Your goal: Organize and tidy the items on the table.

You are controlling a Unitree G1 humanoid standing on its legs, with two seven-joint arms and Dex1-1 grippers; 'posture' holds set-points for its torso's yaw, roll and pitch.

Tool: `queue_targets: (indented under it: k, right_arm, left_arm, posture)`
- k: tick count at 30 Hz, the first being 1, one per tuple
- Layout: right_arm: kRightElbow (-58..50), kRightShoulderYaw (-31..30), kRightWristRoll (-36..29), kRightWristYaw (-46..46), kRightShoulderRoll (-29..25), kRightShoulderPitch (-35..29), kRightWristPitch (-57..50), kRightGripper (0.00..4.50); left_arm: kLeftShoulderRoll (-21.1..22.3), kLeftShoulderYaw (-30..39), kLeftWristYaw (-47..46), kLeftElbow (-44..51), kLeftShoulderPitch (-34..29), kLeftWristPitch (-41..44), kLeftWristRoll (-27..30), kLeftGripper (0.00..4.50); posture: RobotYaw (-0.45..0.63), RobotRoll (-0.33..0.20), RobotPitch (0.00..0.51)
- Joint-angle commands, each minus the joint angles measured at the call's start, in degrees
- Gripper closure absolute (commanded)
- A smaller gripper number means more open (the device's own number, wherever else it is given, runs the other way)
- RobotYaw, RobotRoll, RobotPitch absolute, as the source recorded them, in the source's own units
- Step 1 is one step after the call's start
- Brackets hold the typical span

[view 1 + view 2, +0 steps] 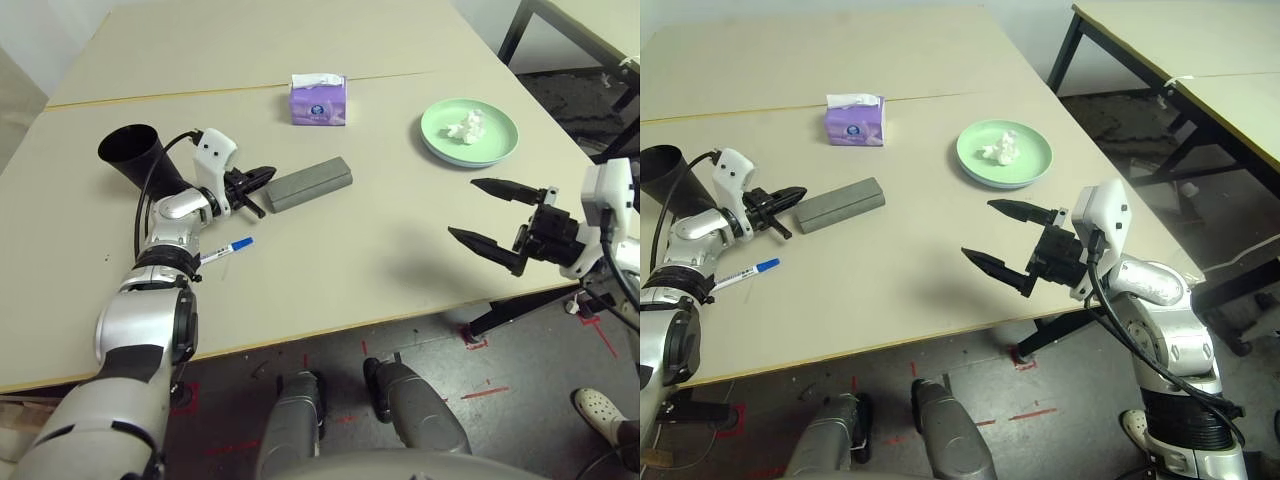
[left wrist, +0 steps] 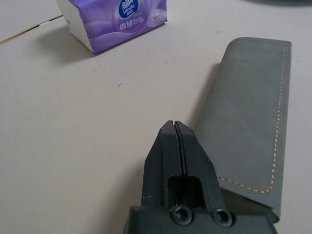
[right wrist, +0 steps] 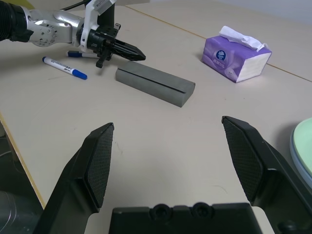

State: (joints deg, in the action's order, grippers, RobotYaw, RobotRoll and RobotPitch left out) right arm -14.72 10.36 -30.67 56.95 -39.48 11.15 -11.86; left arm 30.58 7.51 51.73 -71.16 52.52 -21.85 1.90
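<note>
A grey glasses case lies left of the table's middle. My left gripper is shut and empty, its tip right beside the case's left end; whether it touches is unclear. Behind that arm stands a black cup. A white marker with a blue cap lies beside the left forearm, and a second marker shows partly behind the gripper. A crumpled tissue rests in the light-green plate, stacked on a light-blue plate. My right gripper hangs open and empty over the front right of the table.
A purple tissue box stands by the seam behind the case. The table's front edge runs just under my right gripper. Another table stands off to the far right. A person's shoe is on the floor at the right.
</note>
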Motion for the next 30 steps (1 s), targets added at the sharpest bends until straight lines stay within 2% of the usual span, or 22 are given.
queue_targets:
  k: [1,22,30]
  right_arm:
    - [0.63,0.11,-0.2,0.23,0.21,-0.62,0.28,0.0]
    - [1.37,-0.48,0.27,0.2,1.05,-0.07,0.82,0.0]
    - [1.25,-0.75,0.27,0.17,1.04,0.2,0.93,0.0]
  left_arm:
    - [0.36,-1.34,2.59,0.26,-1.98,0.13,-0.92,4.46]
    - [1.6,-2.37,13.36,2.64,-3.43,1.0,-0.14,4.46]
    - [2.32,-3.33,20.92,5.07,-5.62,2.13,0.79,4.46]
  posture:
    - [-0.27,0.0,0.186]
    - [-0.27,0.0,0.178]
    - [-0.26,0.0,0.172]
